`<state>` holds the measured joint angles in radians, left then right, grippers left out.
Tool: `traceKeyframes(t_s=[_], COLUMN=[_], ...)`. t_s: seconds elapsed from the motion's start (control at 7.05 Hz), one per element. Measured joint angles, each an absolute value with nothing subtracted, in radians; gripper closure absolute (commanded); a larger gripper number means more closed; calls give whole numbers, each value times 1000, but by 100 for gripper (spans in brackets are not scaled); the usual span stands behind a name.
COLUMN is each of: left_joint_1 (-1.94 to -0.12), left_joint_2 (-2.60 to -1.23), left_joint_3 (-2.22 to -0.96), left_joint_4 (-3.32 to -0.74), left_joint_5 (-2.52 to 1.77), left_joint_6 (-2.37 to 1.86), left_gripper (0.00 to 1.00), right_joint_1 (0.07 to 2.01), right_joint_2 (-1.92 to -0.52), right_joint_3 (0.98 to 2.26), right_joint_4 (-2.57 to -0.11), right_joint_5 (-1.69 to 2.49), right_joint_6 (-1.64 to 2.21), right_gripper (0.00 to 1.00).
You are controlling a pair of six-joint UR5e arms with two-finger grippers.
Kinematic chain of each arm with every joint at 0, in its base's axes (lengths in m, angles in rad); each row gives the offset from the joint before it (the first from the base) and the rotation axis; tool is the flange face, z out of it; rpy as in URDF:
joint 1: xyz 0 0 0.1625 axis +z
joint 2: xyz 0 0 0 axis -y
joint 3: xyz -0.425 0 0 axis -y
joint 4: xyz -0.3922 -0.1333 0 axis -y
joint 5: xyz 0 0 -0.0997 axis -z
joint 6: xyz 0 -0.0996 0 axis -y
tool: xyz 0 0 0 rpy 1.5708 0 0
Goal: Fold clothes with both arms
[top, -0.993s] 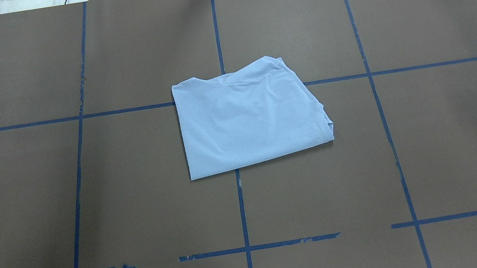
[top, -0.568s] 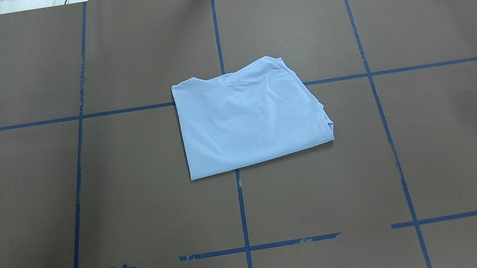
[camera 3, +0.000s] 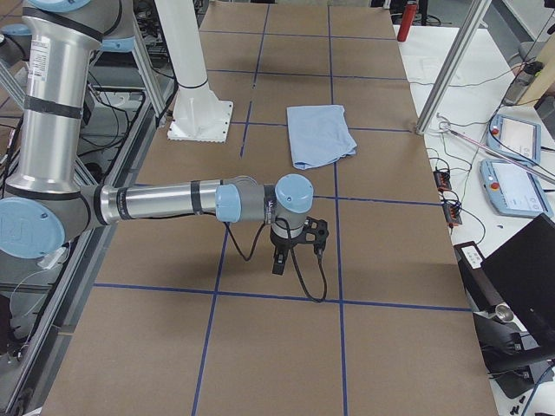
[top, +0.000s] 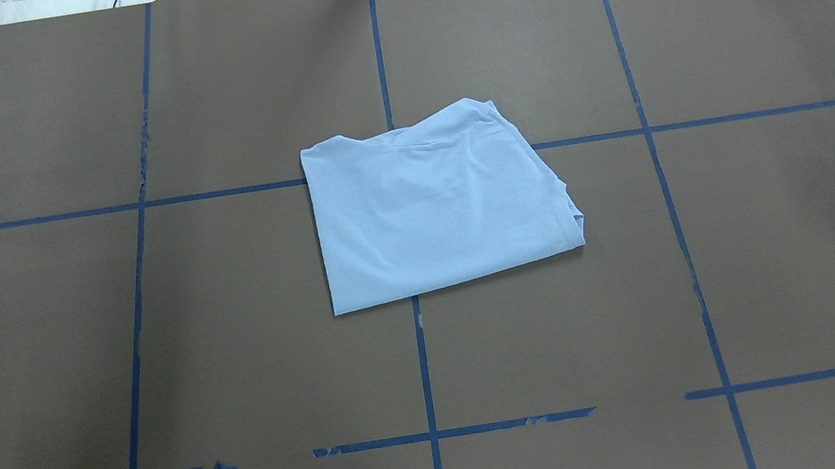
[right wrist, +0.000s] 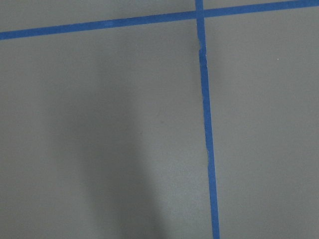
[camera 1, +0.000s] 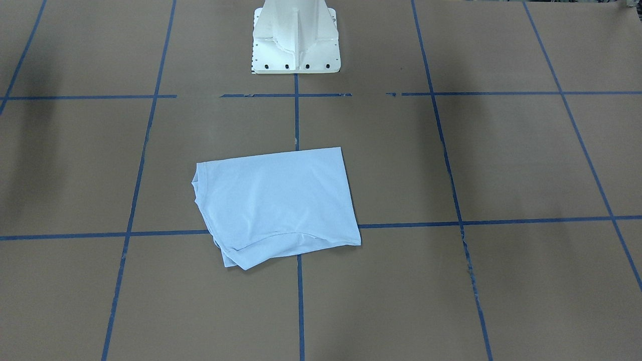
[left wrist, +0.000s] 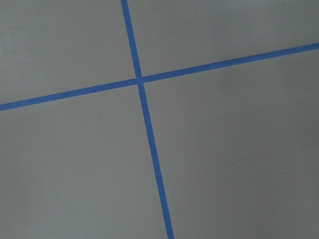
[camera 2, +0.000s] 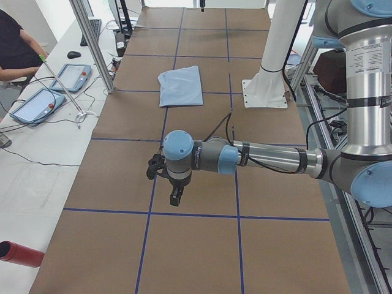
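Observation:
The clothes are one light blue T-shirt point(top: 438, 202), folded into a rough rectangle at the middle of the brown table; it also shows in the front view point(camera 1: 276, 200) and both side views point(camera 2: 181, 86) point(camera 3: 319, 134). No arm touches it. My left gripper point(camera 2: 176, 195) hangs over bare table far from the shirt, at the table's left end. My right gripper point(camera 3: 278, 263) hangs likewise at the right end. Neither shows in the overhead or front view, but both are open. Both wrist views show only blue tape lines on the table.
The white pedestal base point(camera 1: 296, 35) stands at the robot's edge, behind the shirt. A person point(camera 2: 15, 43) sits at a side bench with control tablets point(camera 2: 70, 76). A red bottle point(camera 2: 18, 254) lies off the table's left end.

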<state>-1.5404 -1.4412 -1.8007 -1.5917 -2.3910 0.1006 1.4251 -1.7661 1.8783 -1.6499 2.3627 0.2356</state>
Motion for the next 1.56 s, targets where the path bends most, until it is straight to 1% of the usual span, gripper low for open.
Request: traceKeyframes(t_s=[0.71,1.56], left_joint_1=[-1541,-1542], left_joint_2=[-1446,-1438], left_joint_3=[-1808,-1798], left_joint_4=[-1597,-1590], left_joint_5=[-2394,-2385], left_joint_6=[-6,-6], left_gripper=[0,0], right_joint_1=[1425,1425], right_joint_2=[-1765,-1764], right_joint_3=[1876,1874], right_joint_4=[-1650,-1650], right_joint_5=[2362,2360], right_joint_6=[239,238], right_gripper=[0,0])
